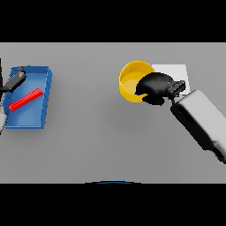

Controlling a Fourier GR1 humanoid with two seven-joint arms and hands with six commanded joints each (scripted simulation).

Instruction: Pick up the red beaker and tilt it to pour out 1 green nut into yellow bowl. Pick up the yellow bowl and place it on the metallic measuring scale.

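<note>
The grey bench (97,141) fills the frame, and on it the second step of the task appears to be in hand: the bowl is being taken for the scale. In the right half the right hand (154,87) is set on the near right rim of the yellow bowl (131,78), its fingers curled over that rim as in a grasp. Just beside the bowl, in the upper right, a pale flat square, judged to be the scale (176,70), is partly covered by the hand. A short lift and a shift to the right would be called for next; nothing is seen between them. At the left, a blue tray (44,84) holds a red stick-like thing (25,99), perhaps the beaker lying down. The left hand (15,80) is seen over the tray's upper left corner; whether its fingers are closed cannot be told. No green nut can be made out.
</note>
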